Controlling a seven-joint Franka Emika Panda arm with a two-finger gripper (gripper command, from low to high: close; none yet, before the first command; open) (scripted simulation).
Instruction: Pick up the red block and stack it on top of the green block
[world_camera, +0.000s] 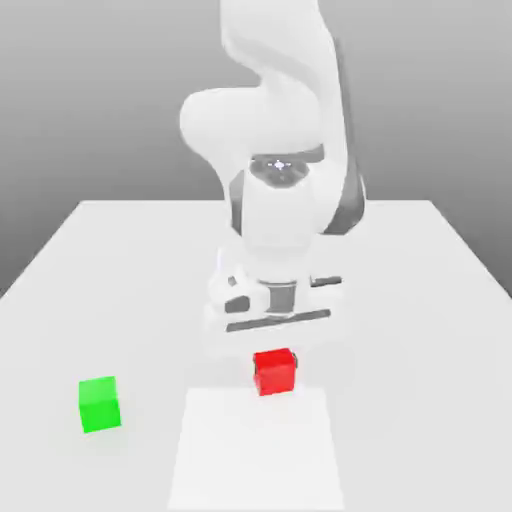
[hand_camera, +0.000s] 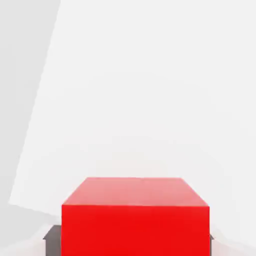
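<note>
The red block (world_camera: 273, 372) rests on the white table, just below the arm's hand, near the middle front. My gripper (world_camera: 274, 368) is down around it, one finger against each of two opposite sides. In the hand view the red block (hand_camera: 135, 215) sits close between dark finger pads (hand_camera: 51, 245) that touch its side faces. The gripper is shut on the red block. The green block (world_camera: 99, 404) stands alone on the table toward the exterior view's left, well apart from the red one and at about the same depth.
The white table (world_camera: 420, 300) stretches wide on all sides of the arm. A brighter rectangular patch (world_camera: 258, 450) lies on it in front of the red block. The arm's white body (world_camera: 280, 150) rises behind the blocks.
</note>
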